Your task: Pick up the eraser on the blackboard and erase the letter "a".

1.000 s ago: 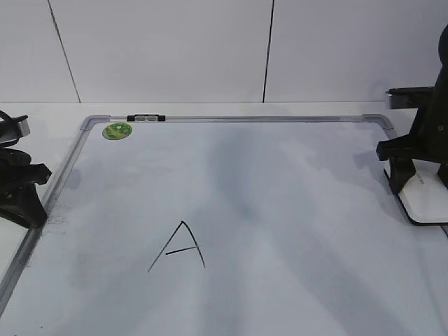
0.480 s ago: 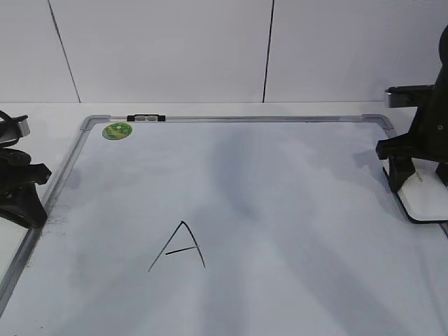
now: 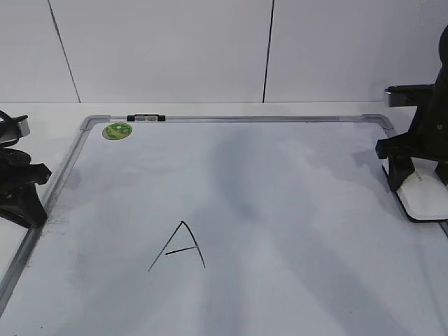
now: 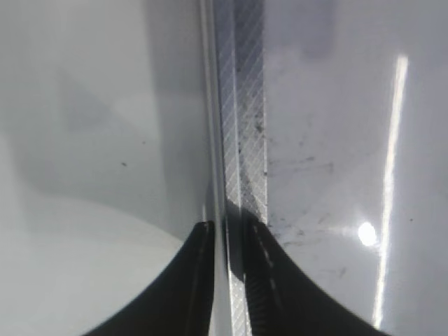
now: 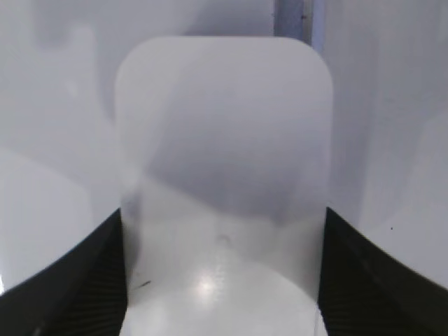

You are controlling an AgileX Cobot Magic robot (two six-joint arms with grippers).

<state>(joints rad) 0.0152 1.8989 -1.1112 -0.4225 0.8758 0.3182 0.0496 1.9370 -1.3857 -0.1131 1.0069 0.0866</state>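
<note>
The blackboard point(image 3: 280, 210) carries one readable mark, a capital "A" point(image 3: 178, 246). The right tool point(image 5: 222, 280) is closed on the eraser point(image 3: 423, 196) at the board's right edge, slightly moved from before. The left tool point(image 4: 225, 280), almost closed, straddles the left frame point(image 4: 241, 140).

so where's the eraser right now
The eraser is held at the right edge of the whiteboard in the exterior view, between the right gripper's fingers, far from the capital A.
</note>
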